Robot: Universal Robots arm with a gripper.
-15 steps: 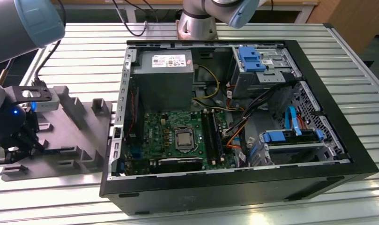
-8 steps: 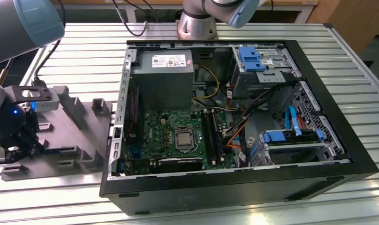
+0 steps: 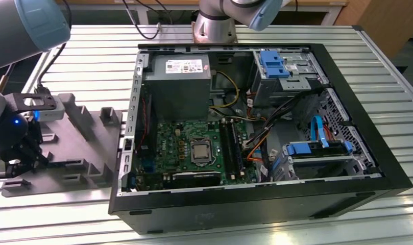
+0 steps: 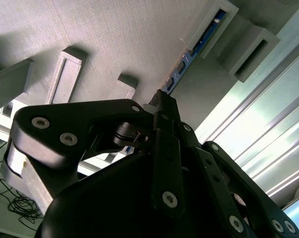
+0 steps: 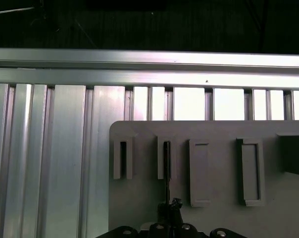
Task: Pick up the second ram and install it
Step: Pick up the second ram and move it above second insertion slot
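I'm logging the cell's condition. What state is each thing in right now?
second ram: standing on edge in slots of the grey holder, not lifted out.
gripper: shut on the second ram's near end, low over the grey holder.
computer case: lying on its side, side panel off, inside exposed.
processor: seated in its socket, no cooler on it.

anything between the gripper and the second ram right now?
Nothing visible. In the second wrist view the gripper sits right at the near end of the second ram, which rests in the slotted blocks of the grey holder. No cable or other part comes between them.
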